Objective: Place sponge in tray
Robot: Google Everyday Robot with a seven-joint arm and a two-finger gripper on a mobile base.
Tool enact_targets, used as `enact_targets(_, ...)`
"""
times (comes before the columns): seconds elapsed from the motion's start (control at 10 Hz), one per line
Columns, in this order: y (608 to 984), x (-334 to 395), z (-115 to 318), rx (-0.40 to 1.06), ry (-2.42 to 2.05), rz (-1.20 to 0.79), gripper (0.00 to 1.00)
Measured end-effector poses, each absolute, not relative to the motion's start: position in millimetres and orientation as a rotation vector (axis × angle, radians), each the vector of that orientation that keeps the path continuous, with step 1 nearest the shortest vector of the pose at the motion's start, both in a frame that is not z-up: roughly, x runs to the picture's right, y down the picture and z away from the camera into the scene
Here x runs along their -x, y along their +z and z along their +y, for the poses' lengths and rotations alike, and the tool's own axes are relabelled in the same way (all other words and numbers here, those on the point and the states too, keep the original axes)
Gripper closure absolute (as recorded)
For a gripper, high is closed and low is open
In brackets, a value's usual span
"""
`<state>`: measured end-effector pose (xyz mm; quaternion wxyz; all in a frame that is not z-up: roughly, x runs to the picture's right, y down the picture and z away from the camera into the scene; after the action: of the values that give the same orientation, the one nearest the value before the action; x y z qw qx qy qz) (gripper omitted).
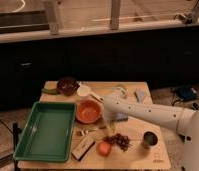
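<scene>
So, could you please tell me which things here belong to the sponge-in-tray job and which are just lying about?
For the job: sponge, by the gripper; green tray; the gripper, low over the table beside the orange bowl.
Lying about: orange bowl, dark bowl, white cup, grapes, red fruit, metal cup, tan block.

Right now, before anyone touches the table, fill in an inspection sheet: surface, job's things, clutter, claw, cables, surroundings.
Surface: wooden table, crowded.
Job's things: green tray at left, nothing in it; sponge on the table outside the tray, partly under the arm.
Clutter: orange bowl, dark bowl, grapes, metal cup, tan block.
Claw: claw low between orange bowl and sponge.
Cables: possibly a cord by the blue object on the floor, right.
Surroundings: dark cabinets behind.
</scene>
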<state>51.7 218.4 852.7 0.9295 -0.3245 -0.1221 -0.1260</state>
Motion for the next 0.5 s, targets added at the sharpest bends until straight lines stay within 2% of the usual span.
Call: enact_targets(0.5,854.1,-49.6,217.5,0.663,-0.262,-0.256,0.27)
